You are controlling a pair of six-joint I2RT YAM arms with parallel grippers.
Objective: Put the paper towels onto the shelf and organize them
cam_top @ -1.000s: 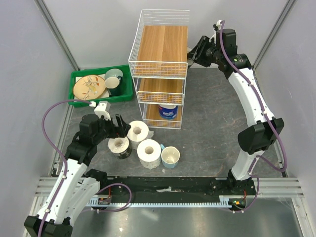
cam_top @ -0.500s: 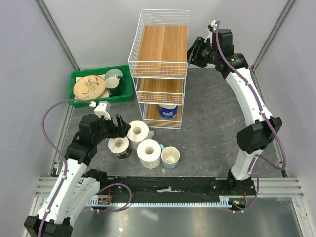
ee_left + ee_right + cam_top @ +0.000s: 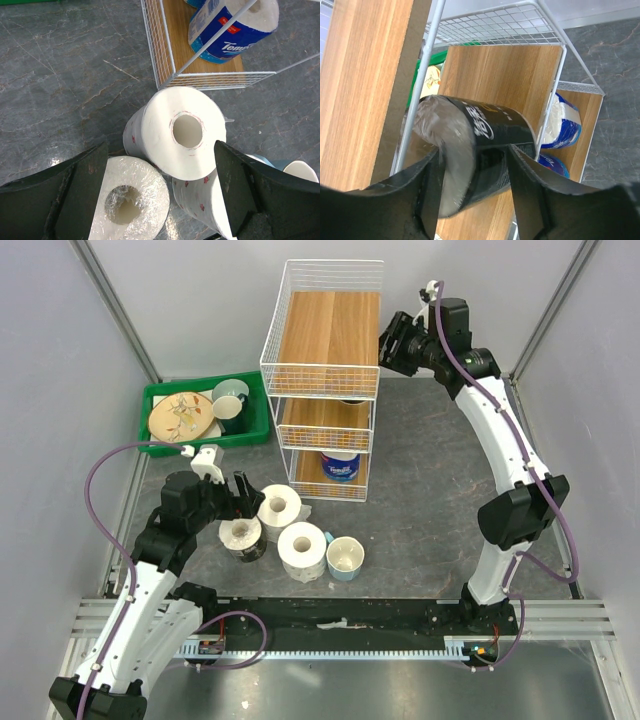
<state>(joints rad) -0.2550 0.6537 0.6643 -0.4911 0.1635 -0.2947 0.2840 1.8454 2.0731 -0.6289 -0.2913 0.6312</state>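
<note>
**Student:** What does the right arm do?

**Tutor:** The right end effector (image 3: 472,162) is opening around a dark-wrapped roll (image 3: 487,137), one finger at each side. The roll lies sideways on the shelf (image 3: 330,330), beneath the top board. In the wrist view the roll lies on the middle wooden board.

**Student:** And what is on the shelf itself?

**Tutor:** Two blue-wrapped rolls (image 3: 562,122) stand on the bottom board. In the overhead view the top board is bare wood.

**Student:** Where are the other rolls?

**Tutor:** Three stand on the grey surface (image 3: 430,470), in front of the shelf. A plain roll (image 3: 180,132) stands upright with its hollow core facing up, just beside the shelf's front corner. A film-wrapped roll (image 3: 127,202) stands close on its left. A third roll (image 3: 197,205) lies partly hidden beneath the plain one in the wrist view. A pale blue cup (image 3: 345,557) sits just right of this group.

**Student:** What is the state of the left arm?

**Tutor:** The left end effector (image 3: 160,192) is spread wide and holds nothing. The plain roll appears between its fingers (image 3: 82,187) in the wrist view.

**Student:** What else is shown?

**Tutor:** A green tray (image 3: 258,425) left of the shelf holds a plate (image 3: 181,416).
</note>
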